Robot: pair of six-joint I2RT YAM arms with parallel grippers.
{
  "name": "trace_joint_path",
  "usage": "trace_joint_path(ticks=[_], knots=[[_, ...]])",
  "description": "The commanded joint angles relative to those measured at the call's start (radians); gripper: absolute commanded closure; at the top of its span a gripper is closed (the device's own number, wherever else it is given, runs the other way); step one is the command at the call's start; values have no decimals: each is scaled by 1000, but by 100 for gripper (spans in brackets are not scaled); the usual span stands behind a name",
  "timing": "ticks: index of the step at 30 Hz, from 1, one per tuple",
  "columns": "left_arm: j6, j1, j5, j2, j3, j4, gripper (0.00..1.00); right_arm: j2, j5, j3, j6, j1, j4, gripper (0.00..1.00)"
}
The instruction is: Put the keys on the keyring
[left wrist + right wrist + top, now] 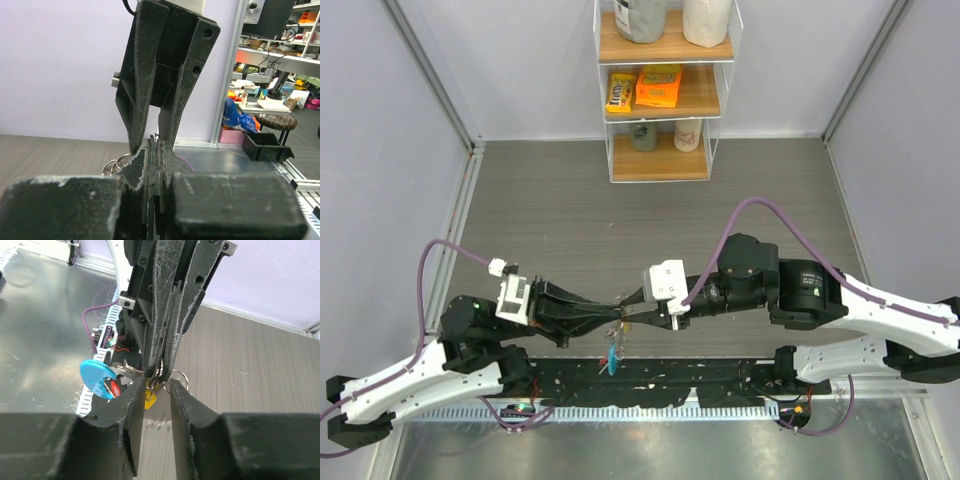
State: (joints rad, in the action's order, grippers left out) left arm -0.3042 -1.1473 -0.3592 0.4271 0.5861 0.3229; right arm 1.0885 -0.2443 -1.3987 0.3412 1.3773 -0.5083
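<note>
My left gripper is shut on the keyring, a bundle of thin silvery wire loops, and holds it above the table. The blue crescent tag hangs from it, also seen in the top view. A red key head sits against the tag. A yellow key hangs just below the left fingertips. My right gripper is open, tip to tip with the left one, its jaws on either side of the left fingertips and the ring. In the left wrist view silvery loops show left of the shut left fingers.
A shelf unit with snack packs and jars stands at the table's far edge. A black cable rail runs along the near edge below the grippers. Grey walls stand on both sides.
</note>
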Motion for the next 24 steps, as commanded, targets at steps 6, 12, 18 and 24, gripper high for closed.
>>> trace_joint_path(ticks=[6,12,18,24], knots=[[-3,-3,19,-16,1,99,100,-2,-6,-31,-22,5,56,94],[-7,-5,23,-27,1,79,100,-47,-12,-3,-25,5,77,94],[-30,-3,23,-34,15,9,100,-73,-27,-3,-28,5,57,94],[-32,-5,6,-48,72,-151,82,-62,-24,-25,-39,5,-7,94]])
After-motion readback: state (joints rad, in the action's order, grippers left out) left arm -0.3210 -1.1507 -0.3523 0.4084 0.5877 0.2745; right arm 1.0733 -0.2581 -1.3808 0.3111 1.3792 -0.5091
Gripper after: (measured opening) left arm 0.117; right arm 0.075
